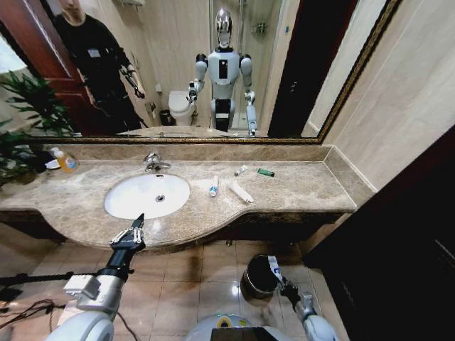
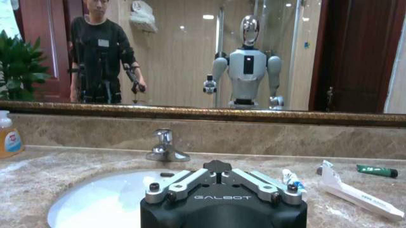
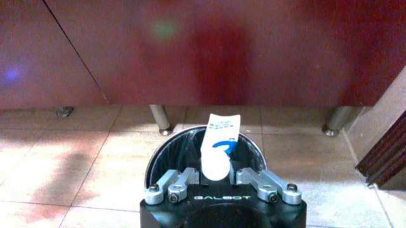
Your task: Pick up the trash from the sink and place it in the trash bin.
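Now the drop step — right gripper (image 3: 217, 176) clamped on a white tube (image 3: 219, 145) right above the bin (image 3: 166, 156); next it needs only to let go. Left gripper (image 1: 133, 231) hovers at the sink (image 1: 117, 206) edge, fingers shut — more tubes (image 1: 240, 191) lie on the counter (image 1: 306, 188)

three white tubes (image 1: 213, 187), one green packet (image 1: 265, 172)

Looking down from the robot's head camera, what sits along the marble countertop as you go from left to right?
Soap bottle → faucet → white tube with blue marks → larger white tube → green packet. A small white tube lies behind the larger one, at about the same place in the order.
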### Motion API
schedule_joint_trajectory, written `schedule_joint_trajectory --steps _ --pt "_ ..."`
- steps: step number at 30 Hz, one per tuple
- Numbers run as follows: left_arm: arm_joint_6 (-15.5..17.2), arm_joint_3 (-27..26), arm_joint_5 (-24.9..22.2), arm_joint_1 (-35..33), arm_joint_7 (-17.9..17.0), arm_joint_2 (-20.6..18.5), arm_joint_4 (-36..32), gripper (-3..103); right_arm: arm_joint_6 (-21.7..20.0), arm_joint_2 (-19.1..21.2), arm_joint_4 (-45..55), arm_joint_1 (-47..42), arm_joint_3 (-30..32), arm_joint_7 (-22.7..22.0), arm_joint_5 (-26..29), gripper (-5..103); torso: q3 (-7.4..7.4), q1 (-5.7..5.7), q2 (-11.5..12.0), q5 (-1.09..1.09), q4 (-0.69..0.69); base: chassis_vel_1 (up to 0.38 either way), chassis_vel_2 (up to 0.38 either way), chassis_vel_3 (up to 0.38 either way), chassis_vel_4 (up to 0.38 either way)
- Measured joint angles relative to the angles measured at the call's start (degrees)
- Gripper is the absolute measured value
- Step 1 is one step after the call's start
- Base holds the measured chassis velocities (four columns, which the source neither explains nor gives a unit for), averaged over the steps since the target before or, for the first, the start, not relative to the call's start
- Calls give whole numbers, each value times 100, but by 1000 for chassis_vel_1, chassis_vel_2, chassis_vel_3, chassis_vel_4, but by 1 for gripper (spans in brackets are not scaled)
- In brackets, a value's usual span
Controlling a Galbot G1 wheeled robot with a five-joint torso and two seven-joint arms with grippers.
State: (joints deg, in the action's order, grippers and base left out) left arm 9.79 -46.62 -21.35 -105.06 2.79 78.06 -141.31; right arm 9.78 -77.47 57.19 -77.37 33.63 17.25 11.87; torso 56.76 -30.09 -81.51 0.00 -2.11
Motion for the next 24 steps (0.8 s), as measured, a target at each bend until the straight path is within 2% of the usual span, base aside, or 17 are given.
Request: schedule_joint_trajectory --steps 10,16,17,18,21,24 --pt "0 0 0 0 0 0 0 0 -78 -247 173 77 -35 26 -157 25 0 0 0 -1 0 0 0 0 0" --pt "0 0 0 0 0 0 0 0 -156 -306 219 52 -44 187 -301 23 0 0 0 0 0 0 0 0 0" --pt "0 0 0 0 0 0 0 0 -159 -309 219 54 -45 196 -304 33 0 0 0 0 0 0 0 0 0" --pt "0 0 0 0 0 0 0 0 -159 -310 219 56 -45 196 -304 33 0 0 0 0 0 0 0 0 0" --pt "0 0 0 0 0 0 0 0 -159 -328 227 71 -44 156 -298 49 0 0 0 0 0 0 0 0 0" --pt "0 0 0 0 0 0 0 0 -159 -335 253 74 -43 134 -294 56 0 1 0 0 0 0 0 0 0"
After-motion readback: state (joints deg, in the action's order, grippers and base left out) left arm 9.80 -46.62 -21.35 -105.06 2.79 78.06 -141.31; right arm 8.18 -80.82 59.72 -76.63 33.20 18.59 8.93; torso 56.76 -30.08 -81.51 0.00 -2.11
